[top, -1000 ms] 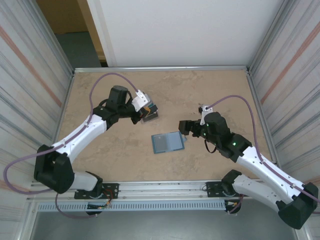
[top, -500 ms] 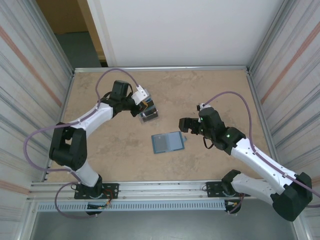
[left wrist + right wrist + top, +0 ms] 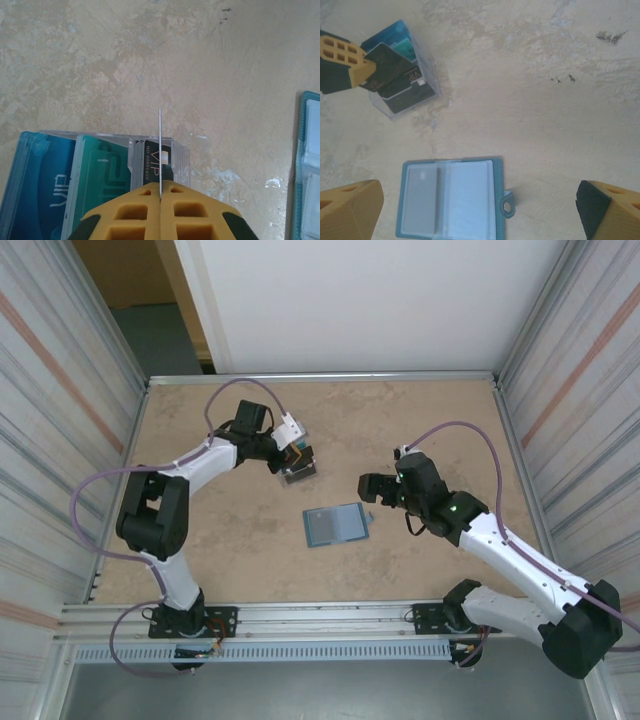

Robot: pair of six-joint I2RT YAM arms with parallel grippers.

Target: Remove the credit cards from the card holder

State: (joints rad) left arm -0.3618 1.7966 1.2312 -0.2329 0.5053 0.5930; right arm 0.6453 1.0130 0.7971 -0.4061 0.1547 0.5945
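**Left gripper pinches a dark card above the tray**

The left gripper is clamped on a dark card, just above a clear tray holding blue and teal cards, left of the table's centre. The holder lies open and flat near the centre. The right gripper hovers beside it, jaws spread wide, empty.

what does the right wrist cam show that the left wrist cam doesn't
Right wrist: the card holder lying open in full with its snap tab, and the right gripper wide open. Left wrist: the held card edge-on, a thin line. Both: the left gripper shut on that card, by the stacked credit cards.
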